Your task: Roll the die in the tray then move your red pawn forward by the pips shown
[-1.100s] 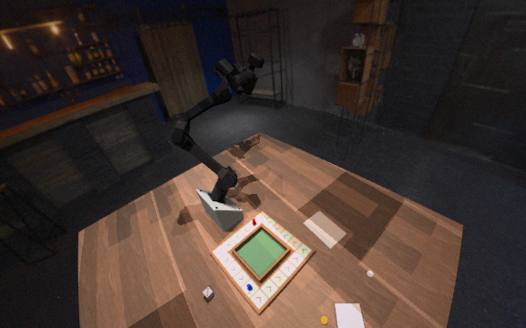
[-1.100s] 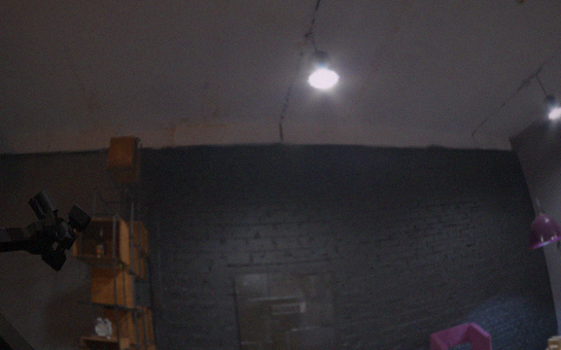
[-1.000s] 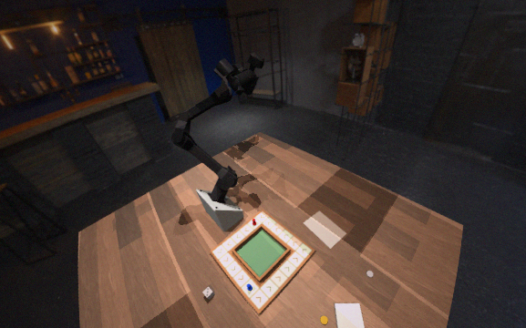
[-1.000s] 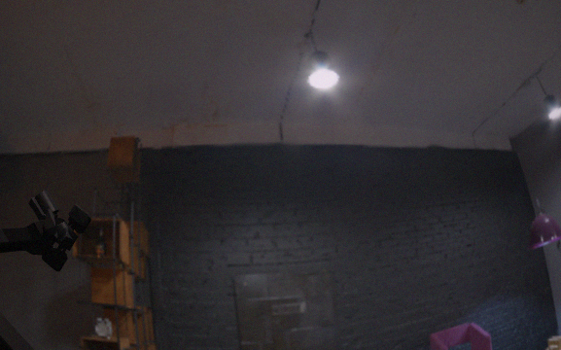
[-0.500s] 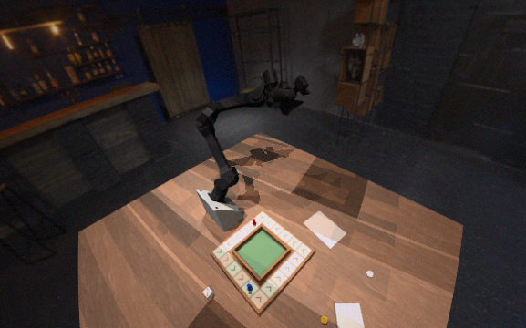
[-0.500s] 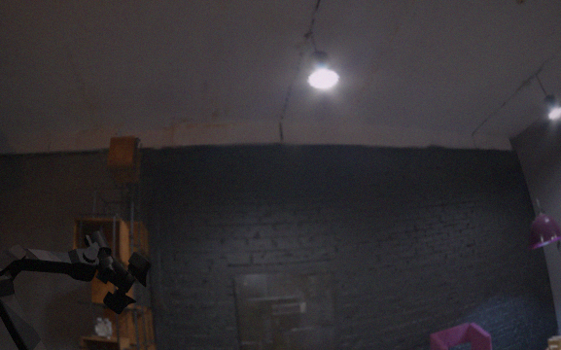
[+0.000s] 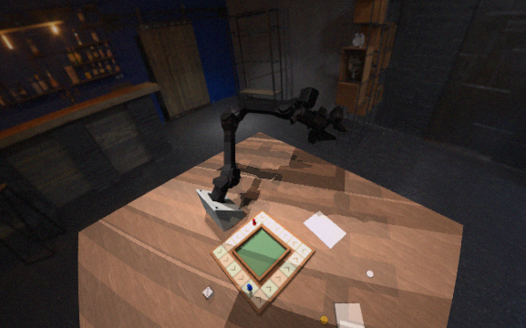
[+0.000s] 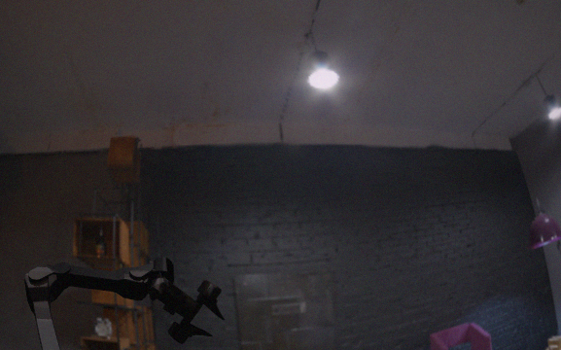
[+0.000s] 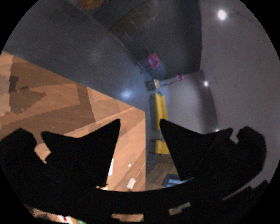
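Note:
My gripper [image 7: 340, 134] [image 8: 218, 327] [image 9: 140, 121] is open and empty, held high above the far side of the table, well away from die and pawns. The white die [image 7: 207, 292] lies on the table, left of the board's near corner and outside the tray; its top pips are too small to read surely. The red pawn [image 7: 253, 221] stands on the board's upper-left side, near its far corner. The board [image 7: 304, 251] has arrowed squares around the green-floored tray [image 7: 261, 252], which is empty. The blue pawn [image 7: 250, 288] stands on the lower-left side, near the near corner.
A white sheet [image 7: 324, 230] lies right of the board. A small white ball-like thing [image 7: 369, 273] is farther right. A yellow round piece [image 7: 324, 320] and a pale block-like thing [image 7: 348, 314] lie at the near edge of view. The arm's base [image 7: 221, 211] stands behind the board's upper left.

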You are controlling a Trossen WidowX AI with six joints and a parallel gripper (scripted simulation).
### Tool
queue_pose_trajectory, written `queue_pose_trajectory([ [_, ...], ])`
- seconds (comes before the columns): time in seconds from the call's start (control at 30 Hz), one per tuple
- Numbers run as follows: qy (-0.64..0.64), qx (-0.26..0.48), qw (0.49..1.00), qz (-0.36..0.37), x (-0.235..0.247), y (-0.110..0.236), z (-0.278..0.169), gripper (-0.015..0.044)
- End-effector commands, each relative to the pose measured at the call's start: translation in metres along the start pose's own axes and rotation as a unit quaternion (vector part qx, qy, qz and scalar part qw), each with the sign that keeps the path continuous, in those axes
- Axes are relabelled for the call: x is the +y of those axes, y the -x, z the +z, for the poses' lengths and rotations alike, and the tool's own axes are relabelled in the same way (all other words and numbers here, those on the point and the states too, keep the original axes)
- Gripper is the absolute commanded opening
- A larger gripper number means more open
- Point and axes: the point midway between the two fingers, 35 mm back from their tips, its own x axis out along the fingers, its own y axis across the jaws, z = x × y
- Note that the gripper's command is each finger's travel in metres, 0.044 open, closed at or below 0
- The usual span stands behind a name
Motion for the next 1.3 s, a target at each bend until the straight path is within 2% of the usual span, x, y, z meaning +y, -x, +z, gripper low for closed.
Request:
queue_pose_trajectory([
  [0.0, -0.014, 0.075, 0.997, 0.002, -0.014, -0.017, -0.056, 0.0275],
  [0.3, -0.066, 0.219, 0.973, 0.017, -0.035, -0.026, -0.179, 0.0275],
  [0.5, -0.136, 0.327, 0.935, 0.024, -0.048, -0.007, -0.287, 0.0275],
  [0.63, -0.203, 0.383, 0.901, 0.018, -0.050, 0.021, -0.344, 0.0275],
  [0.93, -0.306, 0.460, 0.833, 0.017, -0.039, 0.077, -0.433, 0.0275],
  [1.27, -0.478, 0.534, 0.696, 0.050, 0.028, 0.188, -0.557, 0.0275],
])
